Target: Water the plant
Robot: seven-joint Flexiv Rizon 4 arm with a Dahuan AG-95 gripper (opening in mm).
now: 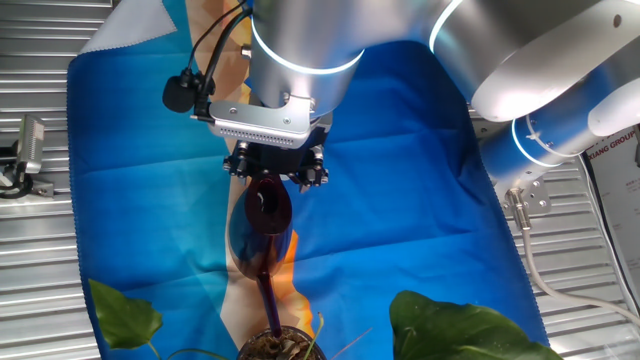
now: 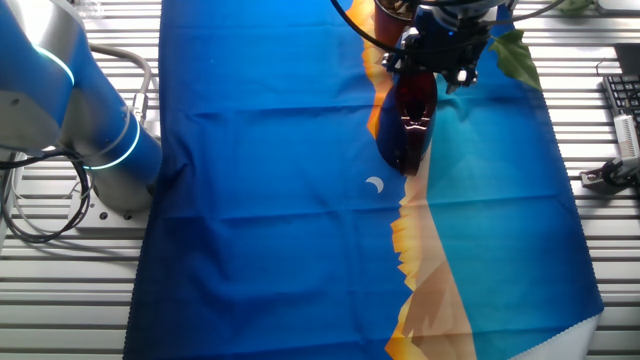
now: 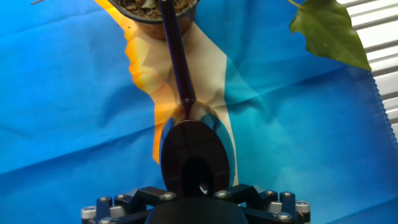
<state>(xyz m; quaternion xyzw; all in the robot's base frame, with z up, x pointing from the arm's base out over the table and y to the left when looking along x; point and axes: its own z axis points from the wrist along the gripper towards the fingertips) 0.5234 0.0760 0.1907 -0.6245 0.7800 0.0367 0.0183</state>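
My gripper (image 1: 275,172) is shut on the dark red long-spouted watering vessel (image 1: 262,215) and holds it above the blue cloth. Its long spout (image 1: 268,295) reaches out over the plant's small round dark pot (image 1: 280,346) of brown soil and dry stalks at the bottom edge. Broad green leaves (image 1: 460,325) show at the bottom right and bottom left. In the hand view the vessel (image 3: 196,155) fills the lower middle, its spout (image 3: 176,59) ending over the pot (image 3: 155,14) at the top. In the other fixed view the gripper (image 2: 440,55) holds the vessel (image 2: 410,125).
A blue and orange cloth (image 1: 400,190) covers the slatted metal table (image 1: 35,260). The arm's blue base (image 2: 100,150) stands at the table's side. A small metal fitting (image 1: 28,150) sits beside the cloth. A leaf (image 3: 329,31) hangs at the hand view's upper right.
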